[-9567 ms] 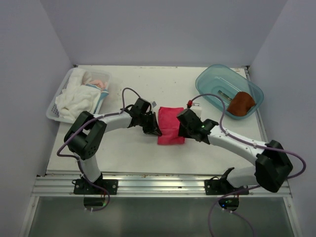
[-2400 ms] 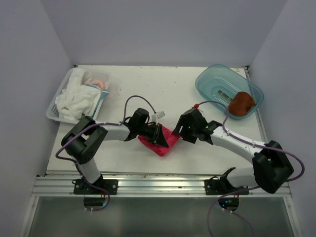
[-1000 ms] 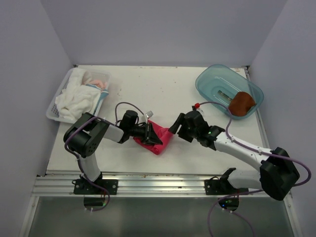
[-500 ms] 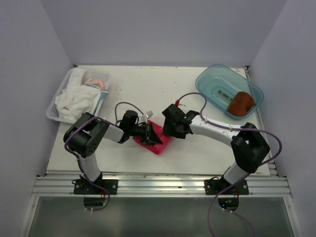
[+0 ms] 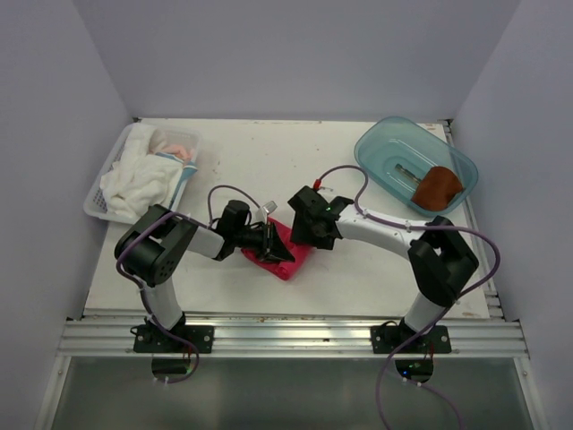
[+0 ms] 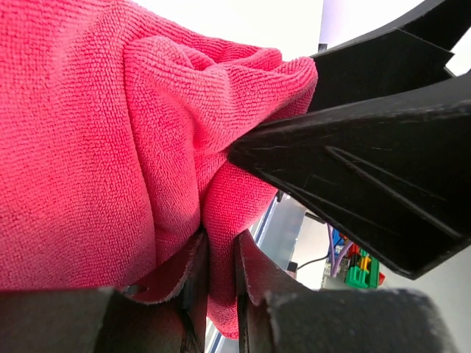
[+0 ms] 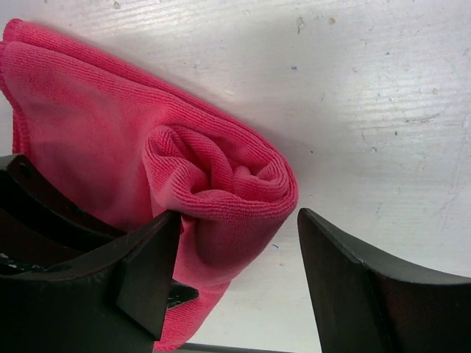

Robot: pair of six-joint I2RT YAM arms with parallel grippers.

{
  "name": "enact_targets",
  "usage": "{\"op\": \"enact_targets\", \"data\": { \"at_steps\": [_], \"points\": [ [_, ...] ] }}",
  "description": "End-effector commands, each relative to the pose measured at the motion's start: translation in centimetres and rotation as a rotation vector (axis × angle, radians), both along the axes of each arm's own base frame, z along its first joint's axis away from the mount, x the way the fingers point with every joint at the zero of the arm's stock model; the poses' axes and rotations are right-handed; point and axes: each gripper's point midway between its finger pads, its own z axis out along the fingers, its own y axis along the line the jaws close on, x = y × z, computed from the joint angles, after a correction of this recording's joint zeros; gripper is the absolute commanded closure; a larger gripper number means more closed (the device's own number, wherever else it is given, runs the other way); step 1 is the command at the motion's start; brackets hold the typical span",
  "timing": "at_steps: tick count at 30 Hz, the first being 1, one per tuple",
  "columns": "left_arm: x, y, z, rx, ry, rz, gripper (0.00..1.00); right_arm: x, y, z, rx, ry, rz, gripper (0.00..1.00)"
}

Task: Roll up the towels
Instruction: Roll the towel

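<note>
Lab robot cell: plain white walls point(image 5: 295, 54), aluminium rail point(image 5: 286, 336).

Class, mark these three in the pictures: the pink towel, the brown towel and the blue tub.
pink towel point(image 7: 221, 180): right wrist view, on its rolled end.
brown towel point(image 5: 438, 187): top external view, middle of the bundle.
blue tub point(image 5: 387, 148): top external view, bare inner wall.

2 arms point(image 5: 380, 233): white links, black joints, purple cables point(image 5: 226, 187); fingers point(image 7: 368, 294) black, seemingly matte.
</note>
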Motion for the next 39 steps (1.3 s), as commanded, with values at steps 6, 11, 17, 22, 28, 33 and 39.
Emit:
{"op": "enact_targets", "data": {
  "at_steps": [6, 11, 17, 22, 28, 33, 39],
  "points": [
    [0.6, 0.2, 0.6, -0.005, -0.083, 0.009, 0.94, 0.2, 0.1, -2.1, -0.043, 0.027, -0.033, 0.54],
    [0.3, 0.4, 0.7, 0.0, -0.091, 0.002, 0.94, -0.1, -1.0, -2.0, -0.063, 0.017, -0.058, 0.91],
    [0.0, 0.5, 0.8, 0.0, -0.098, -0.014, 0.93, -0.2, -2.1, -1.6, -0.116, 0.011, -0.06, 1.0],
    [0.2, 0.8, 1.5, 0.025, -0.154, -0.029, 0.68, -0.4, -3.3, -0.5, -0.166, 0.004, -0.064, 1.0],
    [0.6, 2.0, 2.8, 0.127, -0.311, -0.064, 0.33, -1.0, -4.0, 0.0, -0.192, 0.026, -0.051, 1.0],
    [0.9, 2.1, 3.8, 0.168, -0.415, -0.071, 0.3, -1.2, -3.8, 0.0, -0.199, 0.044, -0.027, 1.0],
    [-1.2, -0.8, 3.2, 0.236, -0.484, -0.165, 0.3, -1.2, -3.5, 0.1, -0.195, 0.053, -0.012, 1.0]
  ]
}}
